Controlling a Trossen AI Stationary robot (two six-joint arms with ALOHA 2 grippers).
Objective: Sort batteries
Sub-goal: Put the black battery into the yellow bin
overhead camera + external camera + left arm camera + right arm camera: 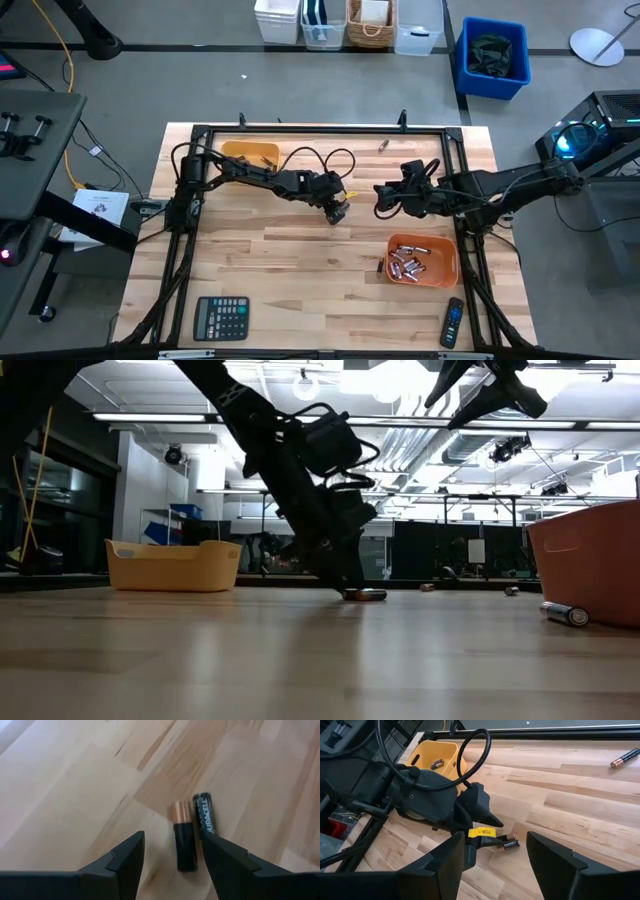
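Left gripper [172, 857], jaws spread, straddled one of two touching batteries [184, 836]; closing might nudge its neighbour [203, 815]. Right gripper [495, 857] spread nearby.

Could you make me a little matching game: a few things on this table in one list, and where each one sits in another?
Things:
1. yellow bin
2. orange bin
3. calculator
4. remote

Places:
A. near right corner
B. far left, behind the left arm
C. near left part of the table
D. right side, holding batteries

Pairs: 1-B, 2-D, 3-C, 4-A
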